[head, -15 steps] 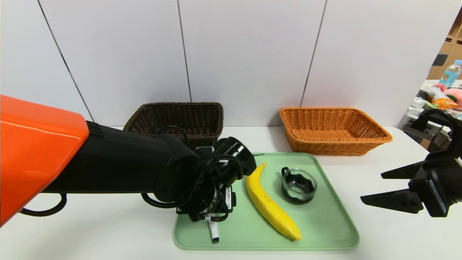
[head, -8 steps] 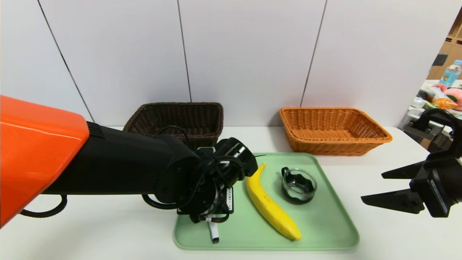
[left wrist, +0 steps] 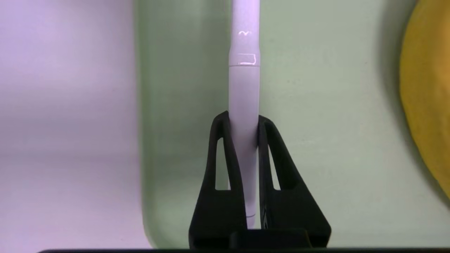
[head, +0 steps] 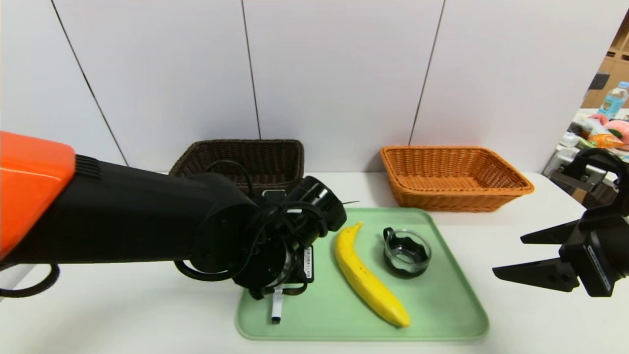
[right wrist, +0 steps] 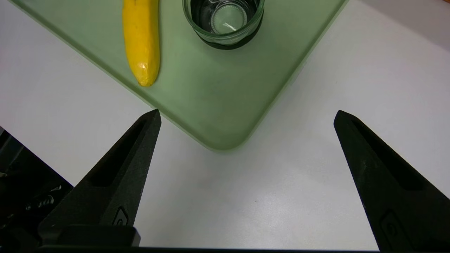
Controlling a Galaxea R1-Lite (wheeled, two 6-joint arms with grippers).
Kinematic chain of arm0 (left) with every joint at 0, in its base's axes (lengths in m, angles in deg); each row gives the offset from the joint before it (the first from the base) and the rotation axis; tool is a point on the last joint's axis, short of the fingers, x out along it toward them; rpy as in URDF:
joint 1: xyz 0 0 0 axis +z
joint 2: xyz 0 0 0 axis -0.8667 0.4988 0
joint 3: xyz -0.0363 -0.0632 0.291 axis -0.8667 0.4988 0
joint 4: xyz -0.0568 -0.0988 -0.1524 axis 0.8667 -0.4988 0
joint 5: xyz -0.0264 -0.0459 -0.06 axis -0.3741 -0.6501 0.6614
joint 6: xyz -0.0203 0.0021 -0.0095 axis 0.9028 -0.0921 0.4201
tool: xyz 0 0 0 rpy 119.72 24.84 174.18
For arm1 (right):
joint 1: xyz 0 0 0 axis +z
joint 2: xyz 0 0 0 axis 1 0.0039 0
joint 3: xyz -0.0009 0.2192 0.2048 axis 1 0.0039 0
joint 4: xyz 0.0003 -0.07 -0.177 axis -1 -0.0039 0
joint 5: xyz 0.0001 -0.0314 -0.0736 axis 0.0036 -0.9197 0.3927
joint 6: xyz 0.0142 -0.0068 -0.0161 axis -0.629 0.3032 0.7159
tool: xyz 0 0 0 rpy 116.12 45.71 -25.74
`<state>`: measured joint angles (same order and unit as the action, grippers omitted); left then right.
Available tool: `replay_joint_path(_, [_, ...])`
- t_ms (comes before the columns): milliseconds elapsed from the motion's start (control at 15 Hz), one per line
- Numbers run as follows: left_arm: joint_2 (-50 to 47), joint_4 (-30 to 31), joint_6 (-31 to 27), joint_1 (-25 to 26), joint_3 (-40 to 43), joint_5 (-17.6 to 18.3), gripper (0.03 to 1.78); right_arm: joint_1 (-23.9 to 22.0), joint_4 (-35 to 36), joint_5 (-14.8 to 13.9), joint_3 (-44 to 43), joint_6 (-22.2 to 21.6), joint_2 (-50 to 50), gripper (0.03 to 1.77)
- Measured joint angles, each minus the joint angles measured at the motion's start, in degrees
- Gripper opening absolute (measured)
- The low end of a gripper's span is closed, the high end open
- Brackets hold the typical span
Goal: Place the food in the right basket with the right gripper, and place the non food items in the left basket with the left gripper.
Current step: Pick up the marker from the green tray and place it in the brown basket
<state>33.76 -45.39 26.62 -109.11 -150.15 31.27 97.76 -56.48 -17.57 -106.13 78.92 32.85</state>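
While the left pincer (left wrist: pixel 243 117) grips a white marker (left wrist: pixel 243 91), banana (head: pixel 368 280) alongside, right pincer (head: pixel 508 255) open, idle

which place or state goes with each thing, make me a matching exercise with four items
1. white marker
2. banana
3. orange-brown basket
4. right tool

a. behind the tray, on the right
b. open, over the table by the tray's near right corner
c. gripped by the left tool
d. on the tray, beside the glass cup

Pairs: 1-c, 2-d, 3-a, 4-b
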Motion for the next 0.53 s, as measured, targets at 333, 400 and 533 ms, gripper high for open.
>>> replay_joint_path(333, [-10.4,0.1,-17.2,6.3,-5.0,-1.0,0.16,-0.4,0.0,0.1,0.4,0.0,-0.6,1.7])
replay_joint_path(400, [-11.8,0.1,-22.2,8.5,-6.5,-0.8,0.16,-0.4,0.0,0.1,0.5,-0.1,-0.7,1.7])
replay_joint_path(533, [-13.8,0.2,-32.7,13.0,-9.4,1.3,0.16,-0.5,0.1,0.2,0.8,-0.1,-0.9,1.7])
